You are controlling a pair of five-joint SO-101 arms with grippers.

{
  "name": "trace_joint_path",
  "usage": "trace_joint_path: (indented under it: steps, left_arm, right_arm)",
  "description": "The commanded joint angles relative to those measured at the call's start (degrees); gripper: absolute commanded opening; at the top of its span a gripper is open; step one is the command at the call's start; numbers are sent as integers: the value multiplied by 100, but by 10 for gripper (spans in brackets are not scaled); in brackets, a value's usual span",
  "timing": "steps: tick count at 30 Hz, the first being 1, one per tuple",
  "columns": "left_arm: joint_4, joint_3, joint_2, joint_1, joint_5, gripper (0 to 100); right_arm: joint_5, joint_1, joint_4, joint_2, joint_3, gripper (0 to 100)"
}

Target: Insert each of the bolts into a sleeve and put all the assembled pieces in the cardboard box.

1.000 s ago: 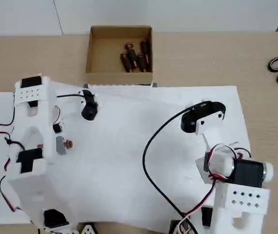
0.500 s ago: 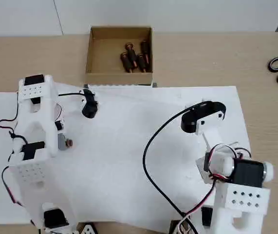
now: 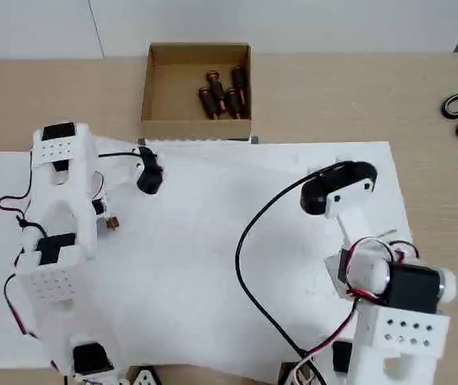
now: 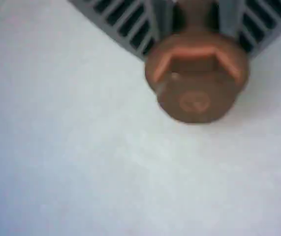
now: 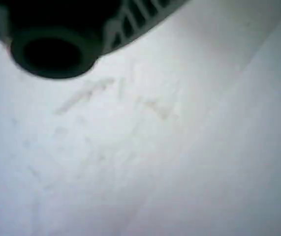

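Item 1, left pincer [image 4: 195, 17]: clenched on a brown bolt [image 4: 197, 81]. I saw the head facing the wrist camera, while the shank ran back between ribbed grey fingers [image 4: 123, 22] and was cut off by the frame edge.
Item 2, right pincer [image 5: 66, 22]: grasping a black sleeve [image 5: 51, 54] with its open mouth toward the camera. The rest was cropped, and from above I found it hidden under the wrist.
Item 3, left arm [image 3: 56, 208]: folded low over the white sheet [image 3: 212, 265], with the bolt tip just visible beside it.
Item 4, right arm [image 3: 373, 273]: stretched forward, well apart from the left.
Item 5, cardboard box [image 3: 158, 88]: on the counter [image 3: 333, 96], holding assembled pieces [image 3: 224, 92] whose count I found hard to make out.
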Motion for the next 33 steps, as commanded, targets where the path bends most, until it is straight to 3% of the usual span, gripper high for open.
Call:
trace_joint_path:
  steps: [1,8,16,21,26,33]
  left_arm:
    - [105,22,-949,202,105,5]
    - [97,646,-2954,791,1187,5]
    - [97,1068,-4800,1662,4009,5]
    - [26,1684,-5820,2110,4519,5]
    - [-791,2774,-7024,2251,6057,5]
    - [-2523,4945,-9266,2215,7640,5]
  right_arm:
    - [44,-57,75,-40,-308,3]
    - [18,-66,119,-75,-615,3]
    - [-202,-57,101,-1007,-695,4]
    - [-202,-40,84,-1982,-176,4]
    - [-413,-48,-356,-2835,580,3]
    - [-1688,-66,-1464,-4101,1978,3]
